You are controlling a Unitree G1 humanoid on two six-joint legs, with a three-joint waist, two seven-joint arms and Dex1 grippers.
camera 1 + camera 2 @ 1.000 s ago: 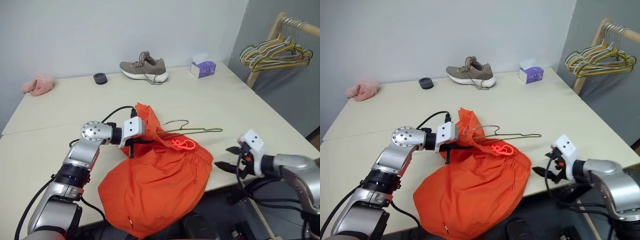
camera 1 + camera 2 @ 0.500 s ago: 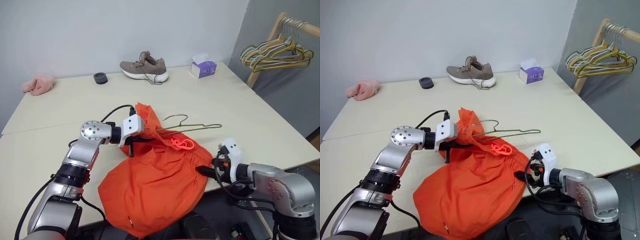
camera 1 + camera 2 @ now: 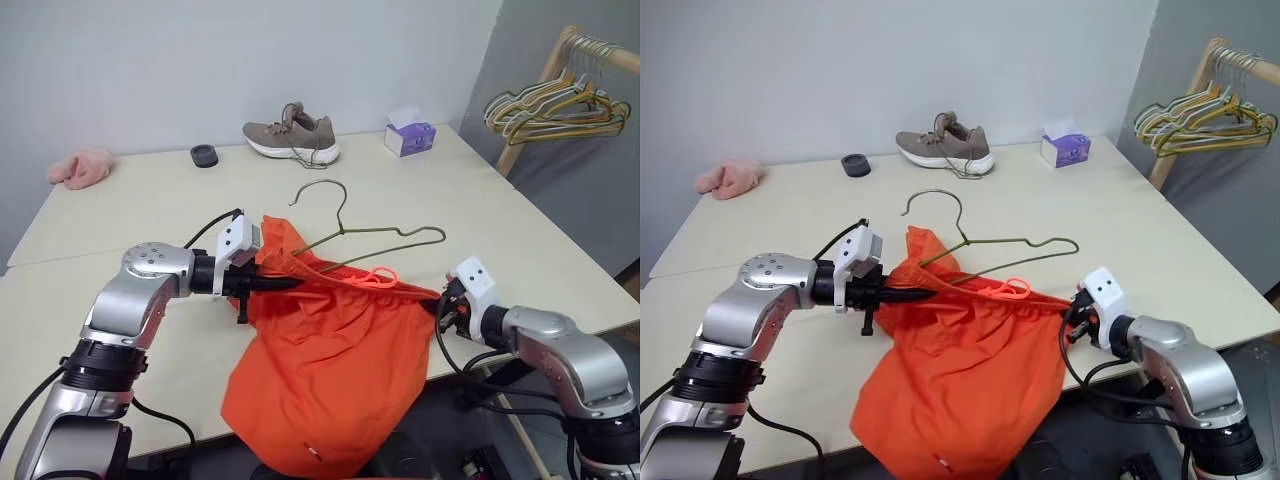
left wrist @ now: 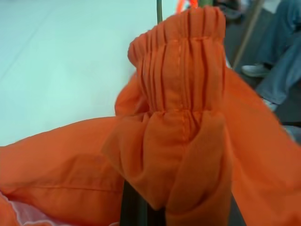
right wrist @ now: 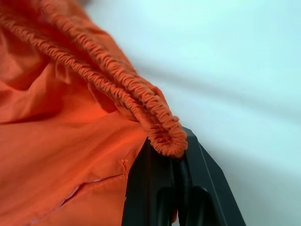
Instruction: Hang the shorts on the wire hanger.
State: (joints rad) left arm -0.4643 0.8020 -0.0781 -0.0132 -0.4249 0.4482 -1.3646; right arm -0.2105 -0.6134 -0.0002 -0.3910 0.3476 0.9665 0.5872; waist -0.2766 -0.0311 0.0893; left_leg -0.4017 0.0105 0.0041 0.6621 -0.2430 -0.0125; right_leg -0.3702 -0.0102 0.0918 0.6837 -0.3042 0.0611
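- Between our two grippers, over the near edge of the pale beige table (image 3: 420,200), we hold the bright orange fabric shorts (image 3: 330,370) by their gathered elastic waistband, which stretches nearly level from one gripper to the other; the rest of the cloth hangs down past the table's front edge.
- A neon orange-pink drawstring (image 3: 375,277) loops up from the middle of the waistband.
- The thin olive-brown wire hanger (image 3: 390,235) sits with one end of its triangle tucked into the shorts near our left side; its far corner juts out over the table toward our right, and its curved hook (image 3: 322,190) stands above the fabric.
- Our left gripper (image 3: 285,284) is clamped tight on a bunched end of the waistband; in the left wrist view the pleated elastic (image 4: 181,61) rises straight out of it.
- Our right gripper (image 3: 1072,312) is closed on the opposite end of the waistband, and the right wrist view shows its black fingers (image 5: 162,197) pinching the ruffled edge (image 5: 160,125).
- Farther back on the table lie a grey-brown laced sneaker (image 3: 292,136), a small black round object (image 3: 204,155), a purple tissue box (image 3: 410,136) and a fluffy pink bundle (image 3: 80,167).
- Beyond the table's right corner, a bunch of pastel yellow, green and white hangers (image 3: 555,110) hangs on a wooden rack (image 3: 535,95).
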